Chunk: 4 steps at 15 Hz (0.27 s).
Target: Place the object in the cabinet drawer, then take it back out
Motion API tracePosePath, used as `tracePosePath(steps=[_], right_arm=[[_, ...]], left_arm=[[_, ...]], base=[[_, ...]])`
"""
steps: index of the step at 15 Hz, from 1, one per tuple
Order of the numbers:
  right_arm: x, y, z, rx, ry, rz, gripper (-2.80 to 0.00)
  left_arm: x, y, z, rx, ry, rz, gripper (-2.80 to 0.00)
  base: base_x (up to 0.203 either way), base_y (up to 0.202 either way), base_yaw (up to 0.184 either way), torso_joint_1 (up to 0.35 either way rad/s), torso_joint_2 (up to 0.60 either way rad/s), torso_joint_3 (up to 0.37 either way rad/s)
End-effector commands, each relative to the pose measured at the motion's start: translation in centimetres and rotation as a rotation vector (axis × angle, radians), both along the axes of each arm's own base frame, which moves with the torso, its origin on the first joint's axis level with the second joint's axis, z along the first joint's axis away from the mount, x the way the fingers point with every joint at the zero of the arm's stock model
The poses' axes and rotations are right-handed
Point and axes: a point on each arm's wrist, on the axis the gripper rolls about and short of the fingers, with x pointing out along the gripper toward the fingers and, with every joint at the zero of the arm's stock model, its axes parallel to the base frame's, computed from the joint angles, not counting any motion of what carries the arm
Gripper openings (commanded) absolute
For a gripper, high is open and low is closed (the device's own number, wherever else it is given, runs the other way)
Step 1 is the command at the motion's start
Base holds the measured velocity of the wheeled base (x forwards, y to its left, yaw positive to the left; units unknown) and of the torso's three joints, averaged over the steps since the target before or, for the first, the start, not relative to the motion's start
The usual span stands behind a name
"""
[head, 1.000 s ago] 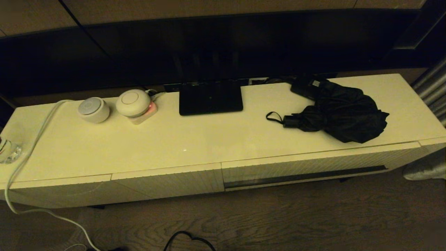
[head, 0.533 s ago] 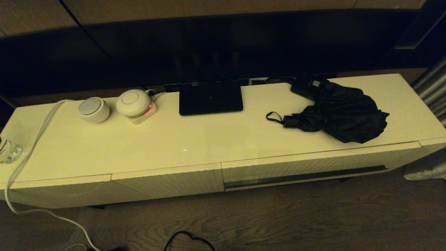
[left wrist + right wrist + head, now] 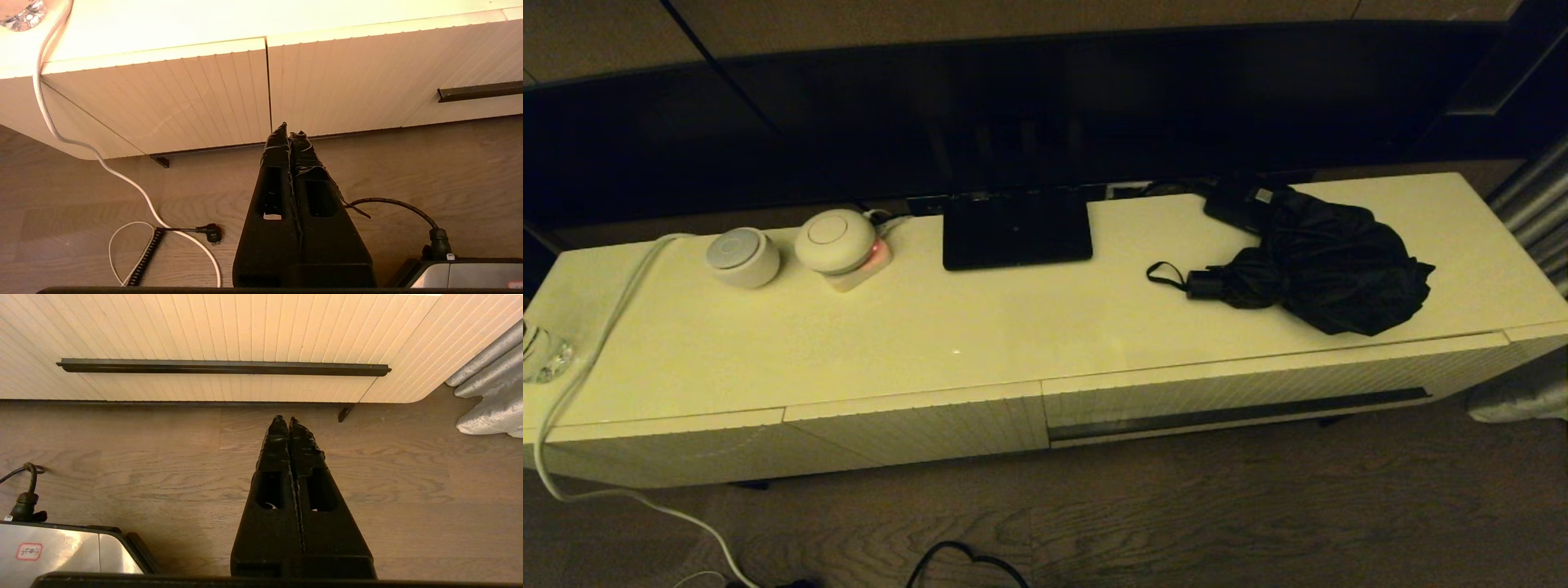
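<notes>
The black compact umbrella (image 3: 1319,265) lies on the right part of the cream cabinet top (image 3: 1013,327), handle and wrist loop (image 3: 1164,276) pointing left. Below it the ribbed cabinet drawer (image 3: 1258,384) is closed; its long dark slot handle (image 3: 1237,414) also shows in the right wrist view as the slot handle (image 3: 222,366). My right gripper (image 3: 284,419) hangs shut and empty over the wood floor in front of that drawer. My left gripper (image 3: 289,130) is shut too, low before the shorter ribbed panels (image 3: 184,98). Neither arm shows in the head view.
On the cabinet top stand a black flat device (image 3: 1016,229), two round white gadgets (image 3: 742,256) (image 3: 835,239), a small black box (image 3: 1241,204) behind the umbrella, and a glass (image 3: 543,353) at the far left. A white cable (image 3: 580,367) trails to the floor. Grey curtain (image 3: 490,400) hangs at the right.
</notes>
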Motion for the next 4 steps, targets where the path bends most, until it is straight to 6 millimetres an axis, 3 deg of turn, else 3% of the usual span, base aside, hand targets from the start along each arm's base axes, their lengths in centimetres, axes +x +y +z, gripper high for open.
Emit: tracePosePath(steps=[1, 4], right_arm=[[0.03, 0.00, -0.03, 0.008, 0.003, 0.003, -2.80], [0.03, 0.00, -0.03, 0.011, 0.003, 0.001, -2.80]], left_arm=[[0.02, 0.00, -0.09, 0.000, 0.003, 0.001, -2.80], [0.02, 0.00, -0.09, 0.000, 0.003, 0.001, -2.80]], base=[[0.000, 0.000, 0.000, 0.000, 0.00, 0.000], [0.000, 0.000, 0.000, 0.000, 0.00, 0.000]])
